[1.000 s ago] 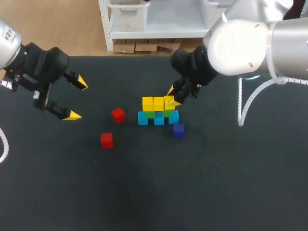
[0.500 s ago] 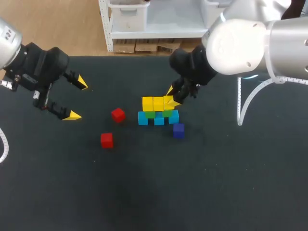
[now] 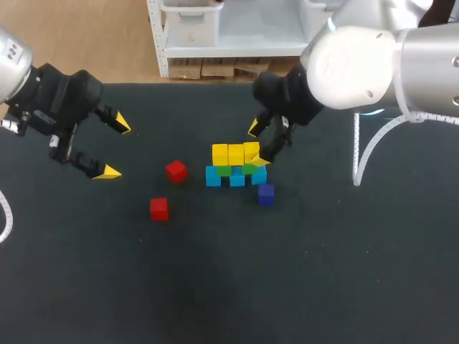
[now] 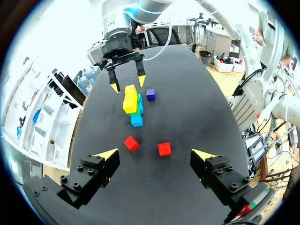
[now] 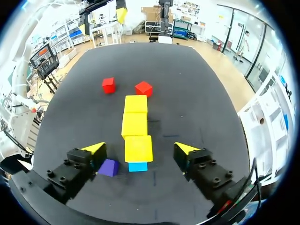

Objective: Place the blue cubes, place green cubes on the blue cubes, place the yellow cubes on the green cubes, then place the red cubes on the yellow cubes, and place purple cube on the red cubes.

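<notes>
The tabletop (image 3: 215, 287) is plain matt black, with no pattern. The three yellow cubes (image 3: 236, 153) are a bright, even yellow. The green cubes (image 3: 224, 170) show as narrow strips of mid green, and the blue cubes (image 3: 213, 176) are a light sky blue. The purple cube (image 3: 266, 193) looks dark blue-violet in the head view and a clearer purple in the right wrist view. Both red cubes (image 3: 159, 208) are a plain, strong red. Every cube is one flat colour, unmarked. The left pincer (image 3: 116, 148) and right pincer (image 3: 257, 145) are black with bright yellow tips. The right arm (image 3: 358, 64) is glossy silver-white, and so is the left arm (image 3: 11, 61).
</notes>
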`<state>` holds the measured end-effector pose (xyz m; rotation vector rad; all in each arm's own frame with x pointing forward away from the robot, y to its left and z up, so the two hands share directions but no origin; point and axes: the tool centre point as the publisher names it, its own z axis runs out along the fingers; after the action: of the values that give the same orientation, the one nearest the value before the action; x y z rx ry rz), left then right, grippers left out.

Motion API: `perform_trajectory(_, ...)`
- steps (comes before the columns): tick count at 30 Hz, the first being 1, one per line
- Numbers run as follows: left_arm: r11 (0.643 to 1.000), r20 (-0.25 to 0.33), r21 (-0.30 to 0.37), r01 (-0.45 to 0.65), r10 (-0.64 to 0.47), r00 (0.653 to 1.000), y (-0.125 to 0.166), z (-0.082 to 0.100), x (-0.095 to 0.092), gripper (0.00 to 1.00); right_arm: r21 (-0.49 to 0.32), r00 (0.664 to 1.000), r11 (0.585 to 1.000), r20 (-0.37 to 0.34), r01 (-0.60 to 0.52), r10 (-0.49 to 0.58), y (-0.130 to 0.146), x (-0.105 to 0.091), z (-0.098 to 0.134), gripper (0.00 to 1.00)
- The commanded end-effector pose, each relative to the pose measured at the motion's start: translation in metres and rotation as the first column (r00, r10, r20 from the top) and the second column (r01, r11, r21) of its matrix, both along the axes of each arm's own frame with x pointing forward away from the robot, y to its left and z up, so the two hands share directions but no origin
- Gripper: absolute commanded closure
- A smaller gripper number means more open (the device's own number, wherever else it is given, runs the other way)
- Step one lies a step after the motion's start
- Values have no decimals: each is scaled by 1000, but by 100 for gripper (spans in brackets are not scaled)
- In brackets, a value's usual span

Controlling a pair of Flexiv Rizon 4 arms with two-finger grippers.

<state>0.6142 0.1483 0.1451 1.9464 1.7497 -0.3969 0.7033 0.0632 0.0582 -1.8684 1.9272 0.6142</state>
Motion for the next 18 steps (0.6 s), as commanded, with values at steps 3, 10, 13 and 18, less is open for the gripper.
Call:
perform_trajectory(3, 1000, 4, -5, 3, -3, 1000, 1, -1, 0, 0, 1, 1000, 1000, 7, 19, -19, -17, 0, 7, 0)
perform_trajectory(10, 1000, 4, -5, 3, -3, 1000, 1, -1, 0, 0, -18, 999, 999, 8, 32, -32, -33, 3, 3, 64)
perform_trajectory(13, 1000, 4, -5, 3, -3, 1000, 1, -1, 0, 0, -19, 1000, 999, 6, 27, -27, -34, 3, -2, 100)
perform_trajectory(18, 1000, 4, -5, 3, -3, 1000, 1, -1, 0, 0, -18, 1000, 1000, 1, 21, -21, -32, 4, -7, 100)
